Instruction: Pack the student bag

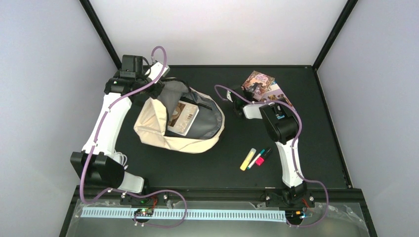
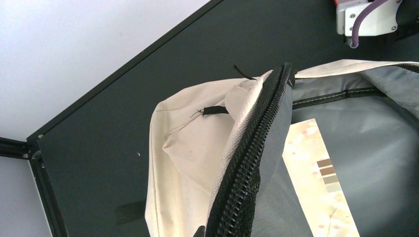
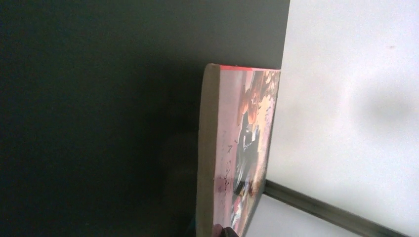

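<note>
Cream fabric student bag (image 1: 163,133) judged soft, light, slumping; hold by zipper rim (image 2: 247,163). Left gripper (image 2: 207,232) closed on that rim; right gripper (image 1: 243,96) opening cannot be told.

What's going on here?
Two arms are packing a large cream-beige fabric backpack. The left end effector is at its open zipper edge, seemingly holding it up; a pale book lies inside. The right end effector is at the colourful paperback books. Three marker pens lie on the black table.
</note>
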